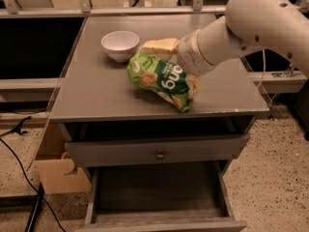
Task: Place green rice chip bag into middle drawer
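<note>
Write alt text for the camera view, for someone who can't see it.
A white robot arm reaches down with its gripper at one end of the green rice chip bag on a grey cabinet top, beside a white bowl. Below, the middle drawer stands pulled open.
</note>
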